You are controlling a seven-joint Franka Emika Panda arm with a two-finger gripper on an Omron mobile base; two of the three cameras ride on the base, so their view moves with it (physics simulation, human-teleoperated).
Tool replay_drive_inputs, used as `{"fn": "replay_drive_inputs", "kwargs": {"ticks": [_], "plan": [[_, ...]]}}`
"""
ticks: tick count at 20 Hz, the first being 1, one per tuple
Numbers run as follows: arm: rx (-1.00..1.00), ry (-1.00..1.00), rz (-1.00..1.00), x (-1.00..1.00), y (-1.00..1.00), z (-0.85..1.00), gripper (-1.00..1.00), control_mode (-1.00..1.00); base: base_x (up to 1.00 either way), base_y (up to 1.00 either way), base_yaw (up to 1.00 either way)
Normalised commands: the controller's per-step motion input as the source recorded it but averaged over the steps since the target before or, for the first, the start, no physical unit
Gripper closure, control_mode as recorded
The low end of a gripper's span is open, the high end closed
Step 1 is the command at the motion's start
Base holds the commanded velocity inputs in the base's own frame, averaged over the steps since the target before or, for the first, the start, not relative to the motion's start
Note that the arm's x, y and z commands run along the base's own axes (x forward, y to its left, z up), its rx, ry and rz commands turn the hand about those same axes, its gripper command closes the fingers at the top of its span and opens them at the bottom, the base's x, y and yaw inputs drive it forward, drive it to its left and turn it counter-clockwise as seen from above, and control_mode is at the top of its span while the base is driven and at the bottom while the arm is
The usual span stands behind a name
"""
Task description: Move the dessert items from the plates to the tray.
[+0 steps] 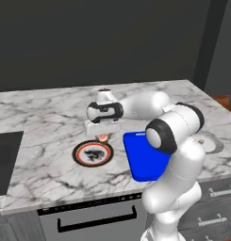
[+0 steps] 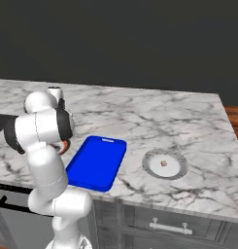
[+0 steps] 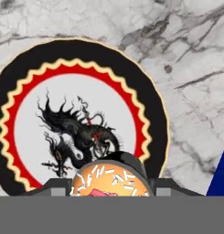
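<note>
My gripper (image 1: 103,133) is shut on the cupcake (image 1: 103,138), holding it just above the far rim of the plate (image 1: 92,154) with the black-and-red rim and dark dragon centre. In the hand view the cupcake (image 3: 109,179), orange with white sprinkles, sits between the two dark fingertips (image 3: 56,185) of the gripper (image 3: 111,188), with that plate (image 3: 35,119) below. The blue tray (image 1: 144,162) lies just right of this plate. On the pale plate (image 2: 175,171), right of the tray (image 2: 97,162), rests a small tan-brown lump (image 2: 163,163).
A black cooktop (image 1: 4,160) is set into the marble counter (image 1: 41,113) at the left. The counter's front edge runs just below the tray and plates, with an oven handle (image 1: 95,221) and drawers underneath. My arm's elbow (image 1: 176,134) hangs over the tray's right side.
</note>
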Motion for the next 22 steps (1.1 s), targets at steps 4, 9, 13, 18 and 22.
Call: {"fn": "replay_drive_inputs", "kwargs": {"ticks": [4, 9, 13, 18, 22], "plan": [[0.01, 0.0, 0.0, 0.0, -0.87, 0.31, 1.0, -1.0, 0.0, 0.0, 0.0], [0.0, 0.0, 0.0, 0.1, -0.99, 0.0, 1.0, -1.0, 0.0, 0.0, 0.0], [0.0, 0.0, 0.0, 0.2, -0.92, 0.0, 1.0, -1.0, 0.0, 0.0, 0.0], [0.0, 0.0, 0.0, 0.05, -0.69, 0.0, 1.0, -1.0, 0.0, 0.0, 0.0], [0.0, 0.0, 0.0, 0.07, -0.43, -0.17, 1.0, -1.0, 0.0, 0.0, 0.0]]}}
